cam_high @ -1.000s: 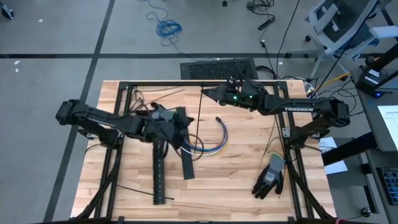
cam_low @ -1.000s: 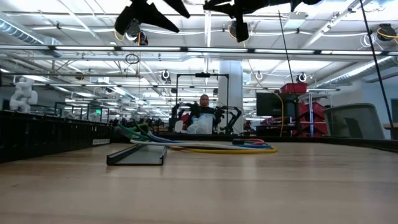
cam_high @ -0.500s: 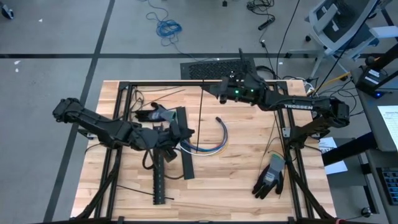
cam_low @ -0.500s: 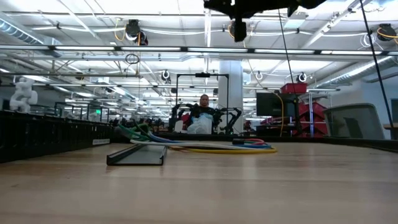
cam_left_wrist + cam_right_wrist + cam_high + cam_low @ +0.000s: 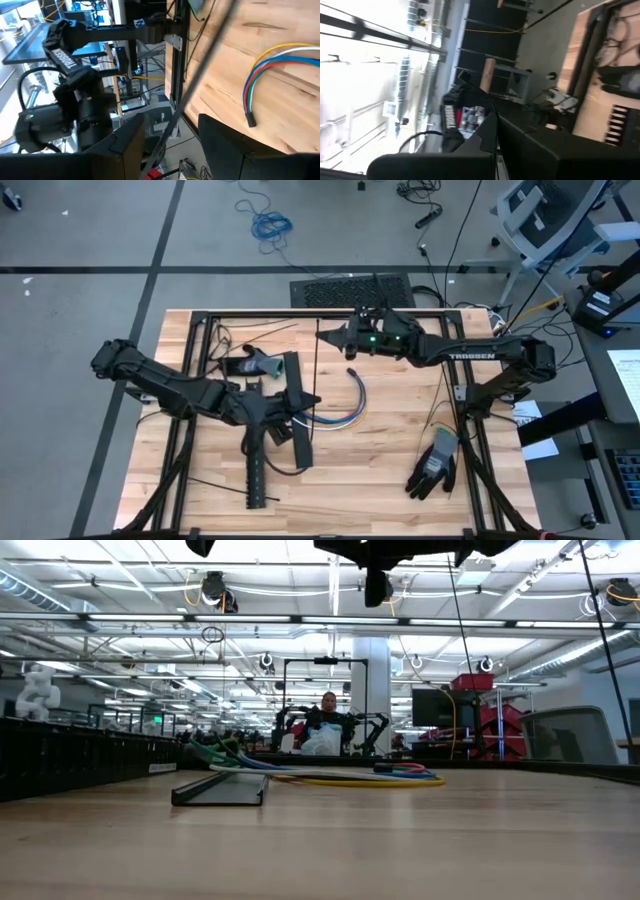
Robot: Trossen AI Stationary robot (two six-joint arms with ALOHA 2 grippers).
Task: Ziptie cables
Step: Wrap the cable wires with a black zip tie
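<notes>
The cables (image 5: 338, 402) are seen lying loose near the middle of the surface (image 5: 380, 470), as a curved bundle of blue, white, yellow and red wires that ends in a small dark connector (image 5: 249, 119). In the low view the cables (image 5: 330, 776) are shown flat on the wood, untied. The bundle is judged to be light and limp, so that it will sag and spread if lifted at one end; the smooth insulation may slip between hard fingers. A hold near the middle of the curve, where the wires run side by side, is judged best, with the connector left free.

A thin black zip tie (image 5: 316, 368) is held upright over the far half of the surface. Its upper end is pinched by the right gripper (image 5: 325, 336), whose fingers are pressed together on it well above the wood, near the far edge. The left gripper (image 5: 308, 400) hovers just beside the cables, toward the left side, with its fingers (image 5: 127, 145) standing apart; the lower length of the zip tie passes between them, and whether they press on it cannot be told.

A dark flat channel piece (image 5: 297, 412) lies beside the cables, a perforated black bar (image 5: 255, 465) nearer the front edge, and a grey-and-black glove (image 5: 434, 463) toward the right front corner.
</notes>
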